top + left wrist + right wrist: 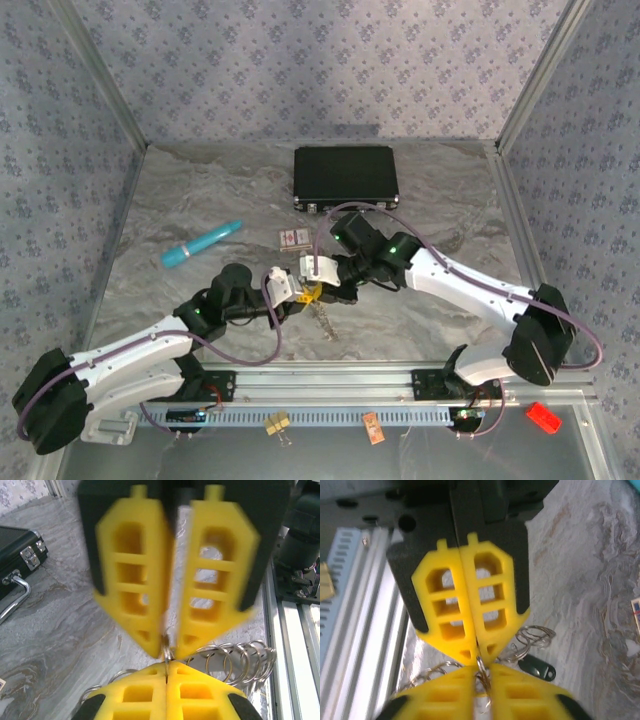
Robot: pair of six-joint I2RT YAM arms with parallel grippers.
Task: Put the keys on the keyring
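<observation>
My two grippers meet tip to tip above the table's near middle. The left gripper (305, 295) (167, 664) is shut on the thin silvery keyring (168, 653), which stands up from between its yellow fingertips. The right gripper (321, 290) (482, 674) faces it with its fingers a little apart, and the keyring (481, 666) sits in that gap. A string of linked silver rings (240, 655) (532, 635) and a dark green tag (536, 666) hang under the tips. The keys are hidden or out of view.
A black case (345, 177) lies at the back. A teal tube (202, 244) and a small red-and-white card box (293, 238) lie at mid-table. The aluminium rail (400, 380) runs along the near edge, in front of the grippers.
</observation>
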